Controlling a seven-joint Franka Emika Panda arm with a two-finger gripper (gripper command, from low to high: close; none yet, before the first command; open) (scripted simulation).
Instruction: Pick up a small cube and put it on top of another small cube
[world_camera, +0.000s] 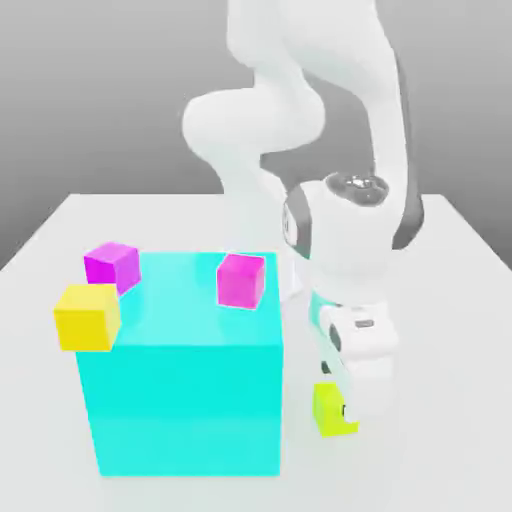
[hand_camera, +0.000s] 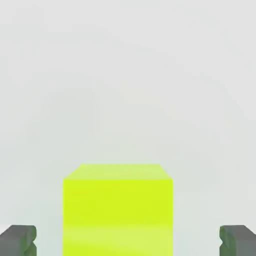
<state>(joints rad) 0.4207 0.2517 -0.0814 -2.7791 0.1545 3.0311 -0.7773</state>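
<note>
Lime cube between open fingers of hand, arm reaching downward over table.

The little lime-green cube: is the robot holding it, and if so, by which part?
Nothing is held: the tool stands open, its fingers apart on either side of the lime-green cube.
</note>
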